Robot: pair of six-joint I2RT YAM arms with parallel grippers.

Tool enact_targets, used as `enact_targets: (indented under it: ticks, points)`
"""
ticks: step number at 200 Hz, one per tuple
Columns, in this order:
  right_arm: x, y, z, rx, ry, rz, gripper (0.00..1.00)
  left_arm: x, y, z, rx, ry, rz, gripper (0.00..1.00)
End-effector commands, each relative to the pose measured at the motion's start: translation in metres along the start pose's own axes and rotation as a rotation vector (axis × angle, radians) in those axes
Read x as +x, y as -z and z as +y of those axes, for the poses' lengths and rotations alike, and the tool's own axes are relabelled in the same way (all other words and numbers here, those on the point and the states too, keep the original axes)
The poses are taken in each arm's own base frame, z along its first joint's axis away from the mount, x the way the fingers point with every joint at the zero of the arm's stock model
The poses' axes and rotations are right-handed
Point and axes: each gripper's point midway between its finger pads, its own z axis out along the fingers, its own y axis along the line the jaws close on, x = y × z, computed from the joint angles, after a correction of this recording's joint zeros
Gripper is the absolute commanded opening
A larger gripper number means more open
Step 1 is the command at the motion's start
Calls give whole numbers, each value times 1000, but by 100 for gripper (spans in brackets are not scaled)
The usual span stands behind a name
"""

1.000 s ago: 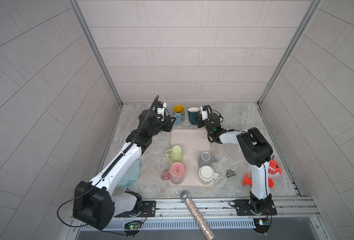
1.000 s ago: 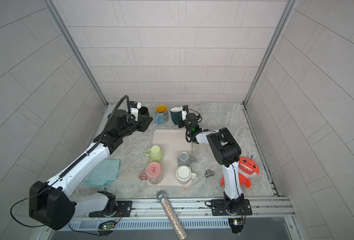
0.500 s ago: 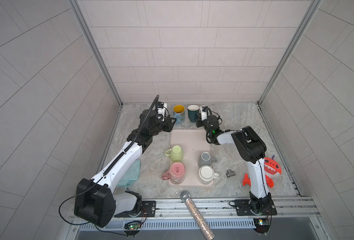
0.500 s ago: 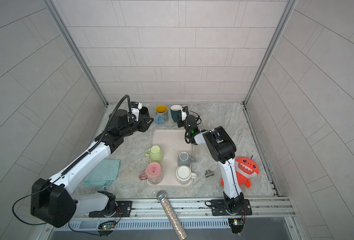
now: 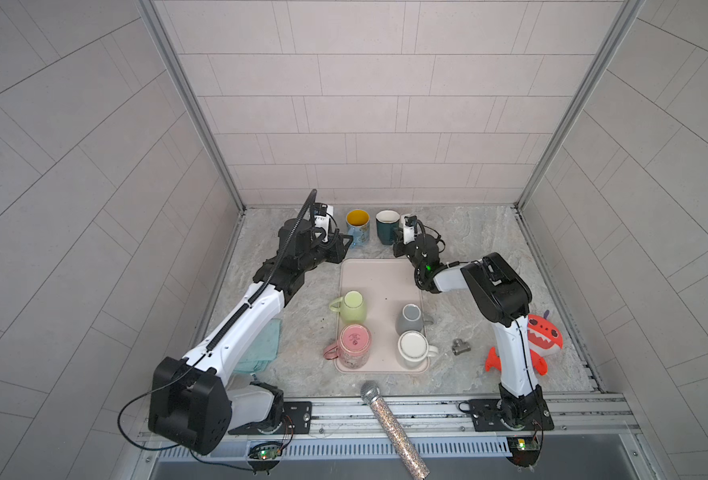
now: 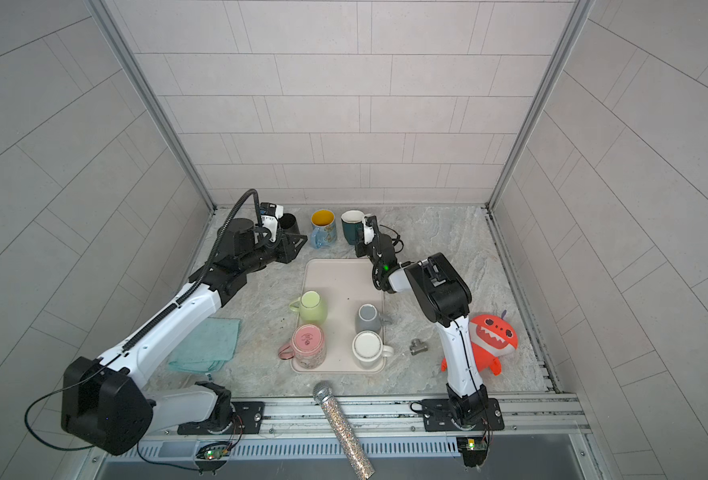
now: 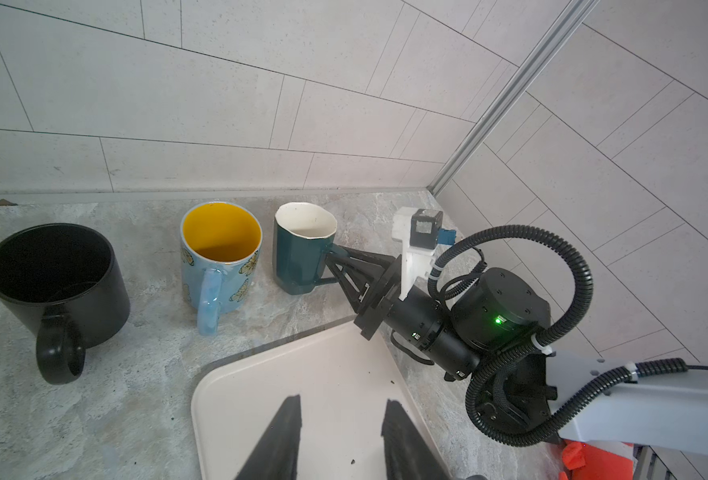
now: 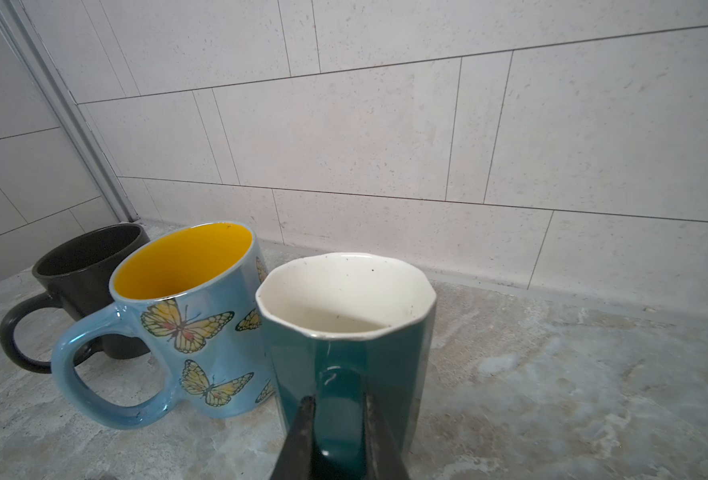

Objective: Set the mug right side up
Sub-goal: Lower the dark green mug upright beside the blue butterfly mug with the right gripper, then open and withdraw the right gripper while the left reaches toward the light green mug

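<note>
1. Clearly the set-down step is in hand: the teal mug [image 8: 389, 357] stands mouth up on the bench [image 8: 552, 374] at the back wall, just beside the butterfly mug [image 8: 202, 332]. The black mug [image 8: 90, 257] comes next in the row.
2. The right pincer [image 8: 338, 403] is clamped on the teal mug's handle, one finger on each side of it.
3. The left pincer [image 7: 341, 401] holds nothing. Its fingers are spread apart above a corner of the tray [image 7: 261, 395].
4. As I judge it, the turning of this mug is finished and only the release is left. The next move calls for parting the right fingers without dragging the handle sideways, because the butterfly mug is close enough to be knocked. The pincer should then back straight away from the handle.
5. On the tray, the pink mug [image 5: 354, 341] and the white mug [image 5: 412, 347] appear to stand base up, so more turning may follow.
6. The right wrist view shows the grip on the handle plainly. In both top views the wrist itself covers that contact.
7. The left wrist view shows the teal mug's base resting flat on the bench, which the right wrist view cuts off.
8. The black mug [image 6: 289, 224] shows in a top view, though the left arm partly hides it.
</note>
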Motion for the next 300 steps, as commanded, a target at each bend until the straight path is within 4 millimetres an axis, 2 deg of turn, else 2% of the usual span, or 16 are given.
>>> enact_targets:
  ticks: [1,32,77,134,172,202,232,250,270,300]
  points:
    - [-16,4,8,-15,7,-52,12,-16,9,-8,24,-13,-51,38]
    - [-12,8,9,-9,12,-41,21,-16,12,-5,9,-8,-62,38]
    - [-6,17,9,-2,12,-19,29,-15,17,-6,10,-7,-65,38]
    - [-12,36,4,29,8,-12,41,-17,30,-10,7,-8,-87,39]
    - [-36,64,1,59,7,-24,44,-19,46,-5,-64,25,-75,42]
    - [-59,90,0,76,4,36,45,-14,56,4,-151,67,7,45]
    - [-79,119,14,37,-5,115,46,13,62,30,-322,191,207,45]
    - [-88,140,22,22,3,149,46,30,62,42,-366,311,314,44]
    - [-96,160,25,20,16,175,47,48,56,42,-339,446,392,42]
    - [-98,183,16,61,39,217,48,77,48,47,-361,638,455,40]
